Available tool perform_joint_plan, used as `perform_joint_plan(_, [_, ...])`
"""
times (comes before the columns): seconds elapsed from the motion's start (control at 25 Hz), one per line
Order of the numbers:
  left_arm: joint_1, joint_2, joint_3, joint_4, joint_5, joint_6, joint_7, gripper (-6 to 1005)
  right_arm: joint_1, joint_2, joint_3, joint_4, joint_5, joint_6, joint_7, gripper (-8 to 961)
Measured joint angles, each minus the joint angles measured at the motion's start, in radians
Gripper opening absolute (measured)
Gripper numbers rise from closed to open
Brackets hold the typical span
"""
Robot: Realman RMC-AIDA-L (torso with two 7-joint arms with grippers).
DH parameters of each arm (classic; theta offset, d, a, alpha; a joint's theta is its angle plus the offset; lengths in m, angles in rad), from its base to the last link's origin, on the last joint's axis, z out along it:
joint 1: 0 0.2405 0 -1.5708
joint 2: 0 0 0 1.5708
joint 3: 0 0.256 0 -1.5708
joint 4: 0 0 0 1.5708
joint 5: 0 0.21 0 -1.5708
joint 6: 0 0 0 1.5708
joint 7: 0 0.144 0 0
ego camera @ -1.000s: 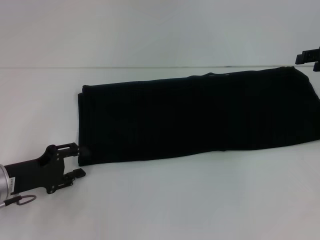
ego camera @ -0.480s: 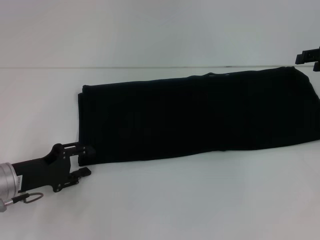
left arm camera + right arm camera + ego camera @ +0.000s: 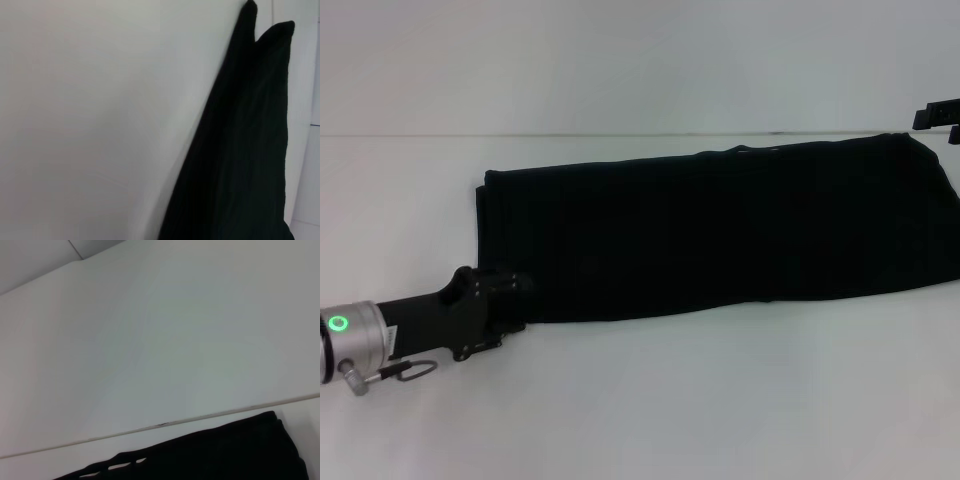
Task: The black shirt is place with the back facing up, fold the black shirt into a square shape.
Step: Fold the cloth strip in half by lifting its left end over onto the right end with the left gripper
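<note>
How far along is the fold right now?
Done: the black shirt already lies as a long narrow band on the white table. In hand: the left gripper is at the band's near left corner. The right gripper is by the far right end. Left: folding the band crosswise into a square.

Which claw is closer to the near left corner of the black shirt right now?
Left. The left claw is at that corner of the black shirt; the right claw sits beyond its far right corner.

We see the shirt plain black, no pattern showing, on a white table; our left gripper at eight o'clock is black.
</note>
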Motion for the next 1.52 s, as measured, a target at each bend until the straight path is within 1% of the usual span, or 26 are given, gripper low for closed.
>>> perform_joint_plan(0.16, [-0.012,-0.007,-0.005,-0.001,-0.029,-0.015,0.008,610,-0.002,-0.001,0.000,0.000,0.000,-0.007,0.000,643])
perform_joint_plan(0.32, [0.003,-0.008,-0.005,0.001,-0.117,0.006,0.047,610,-0.005,-0.001,0.000,0.000,0.001,-0.012,0.000,642])
perform_joint_plan(0.4, [0.011,-0.008,-0.003,0.005,-0.130,0.016,0.052,610,-0.007,-0.002,0.000,0.000,0.001,-0.012,0.004,642])
perform_joint_plan(0.6, [0.024,-0.007,0.010,0.009,-0.120,0.016,0.053,610,-0.010,-0.003,0.000,0.000,0.001,-0.014,0.010,642])
perform_joint_plan(0.72, [0.032,-0.006,0.034,0.010,-0.119,0.013,0.050,610,-0.010,-0.003,0.000,0.000,0.001,-0.016,0.011,642])
perform_joint_plan(0.88, [0.037,0.005,0.083,0.015,-0.101,0.020,0.028,609,-0.010,-0.004,0.000,0.000,0.001,-0.017,0.011,642])
perform_joint_plan(1.0, [0.033,0.013,0.095,0.024,-0.058,0.022,0.003,609,-0.009,-0.004,0.000,0.000,0.001,-0.017,0.011,642])
perform_joint_plan(1.32, [0.032,0.012,0.088,0.028,-0.048,-0.004,-0.017,609,-0.015,-0.006,0.002,0.000,0.001,-0.020,0.011,642])
perform_joint_plan(1.52, [0.020,0.005,0.087,0.017,-0.054,-0.044,-0.024,608,-0.018,-0.007,0.004,0.000,0.001,-0.022,0.011,642])
